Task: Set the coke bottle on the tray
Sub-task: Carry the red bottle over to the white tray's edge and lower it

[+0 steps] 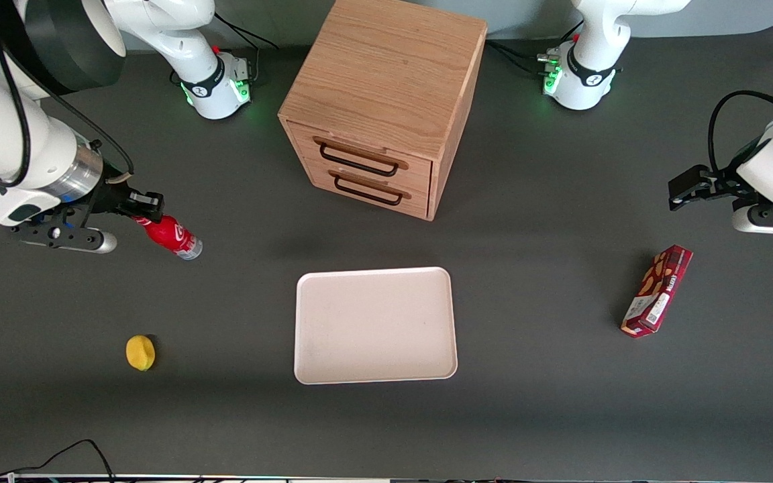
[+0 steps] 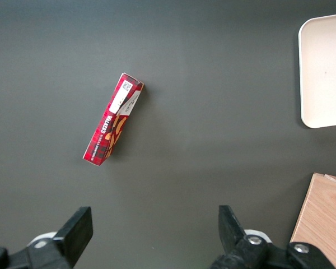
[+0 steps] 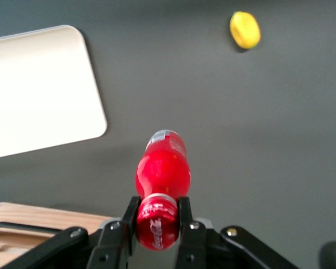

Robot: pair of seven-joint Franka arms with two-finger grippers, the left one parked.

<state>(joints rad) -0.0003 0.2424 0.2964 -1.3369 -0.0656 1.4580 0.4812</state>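
My right gripper point(image 1: 139, 209) is shut on the red cap of the coke bottle point(image 1: 173, 237) and holds it tilted above the table, toward the working arm's end. In the right wrist view the fingers point(image 3: 130, 212) press both sides of the cap, and the bottle point(image 3: 162, 168) points away with its silvery base at the outer end. The cream-white tray point(image 1: 375, 325) lies flat near the table's middle, nearer the front camera than the drawer cabinet, with nothing on it. It also shows in the right wrist view point(image 3: 39, 89) and the left wrist view point(image 2: 326, 67).
A wooden two-drawer cabinet point(image 1: 382, 100) stands farther from the camera than the tray. A yellow lemon point(image 1: 140, 352) lies nearer the camera than the bottle. A dark red snack box point(image 1: 657, 290) lies toward the parked arm's end.
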